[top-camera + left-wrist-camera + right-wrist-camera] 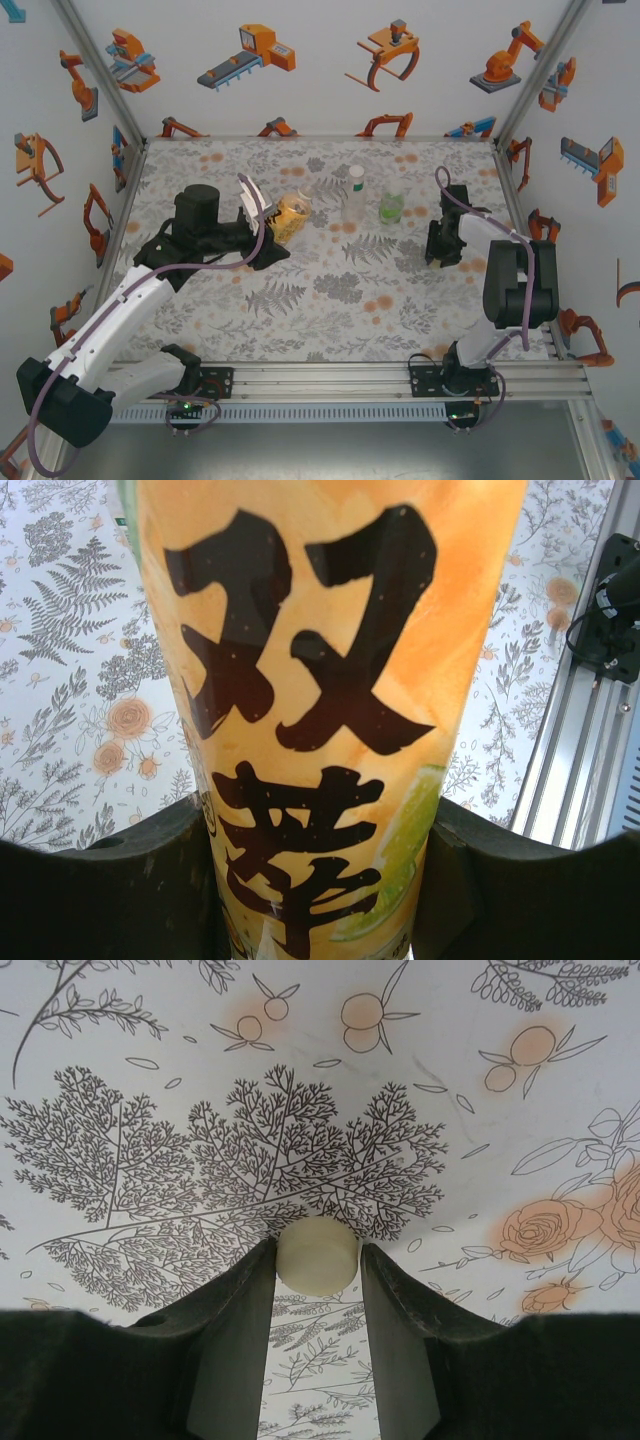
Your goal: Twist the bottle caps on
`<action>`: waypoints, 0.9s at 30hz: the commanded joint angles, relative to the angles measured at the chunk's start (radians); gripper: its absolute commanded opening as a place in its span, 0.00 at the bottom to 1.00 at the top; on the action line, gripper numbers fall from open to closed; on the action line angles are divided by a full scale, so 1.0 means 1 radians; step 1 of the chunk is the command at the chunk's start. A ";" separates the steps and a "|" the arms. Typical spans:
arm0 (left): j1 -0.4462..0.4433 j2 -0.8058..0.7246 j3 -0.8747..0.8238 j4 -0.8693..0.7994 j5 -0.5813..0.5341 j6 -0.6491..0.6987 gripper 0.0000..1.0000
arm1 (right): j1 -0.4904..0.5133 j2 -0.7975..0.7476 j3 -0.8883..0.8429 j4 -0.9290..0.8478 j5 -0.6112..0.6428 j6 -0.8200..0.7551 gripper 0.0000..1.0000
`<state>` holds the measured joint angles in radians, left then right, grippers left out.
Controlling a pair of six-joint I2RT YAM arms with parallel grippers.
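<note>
Orange bottle [320, 680] sits closest to the left wrist camera, with its label facing the lens. Two big black Chinese characters are stacked on an orange ground; the top one reads 双, and the lower one is cut off at the bottom and not sure. A green lime slice is printed at the label's lower right. No other brand text is legible.

The left gripper [320, 890] is clamped on this bottle, with dark fingers [110, 890] pressed to both sides of the lower label. The aluminium rail [580, 760] runs along the right edge of that view.

From the right wrist, the right gripper [318, 1260] is part open around a pale cap [317, 1258]. The cap is round and cream-yellow, between the two fingertips but not yet gripped. There is no writing on the cap. Behind it, the table [150, 1080] cover shows a fern, orange-fruit and rose print.

The top view adds the layout. The orange bottle is held tilted at centre-left; whether it touches the table I cannot tell. A slim clear bottle [355, 192] with a white top stands just right of it, toward the far side. The green bottle [391, 207] stands just beside that, further right. The right gripper is near the right edge, pointing down, well apart from all three bottles. The cap is too small to make out from above. The walls [320, 60] carry orange robot-arm drawings and no text.
</note>
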<state>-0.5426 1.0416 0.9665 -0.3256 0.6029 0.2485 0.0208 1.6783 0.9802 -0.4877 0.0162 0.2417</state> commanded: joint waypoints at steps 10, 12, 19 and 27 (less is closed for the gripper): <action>0.003 -0.026 -0.008 0.011 0.031 0.009 0.02 | -0.005 -0.017 0.031 -0.025 0.004 -0.007 0.32; 0.004 -0.026 -0.006 0.008 0.030 0.015 0.02 | -0.005 -0.038 0.031 -0.037 0.000 0.000 0.29; -0.012 -0.023 -0.018 -0.002 0.026 0.088 0.00 | -0.001 -0.214 0.045 -0.089 -0.101 0.031 0.25; -0.036 -0.035 -0.043 -0.005 -0.008 0.166 0.00 | 0.053 -0.491 -0.007 0.061 -0.472 0.040 0.23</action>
<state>-0.5705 1.0298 0.9340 -0.3302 0.5949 0.3557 0.0448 1.2598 0.9878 -0.5076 -0.2596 0.2653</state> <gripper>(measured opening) 0.525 0.355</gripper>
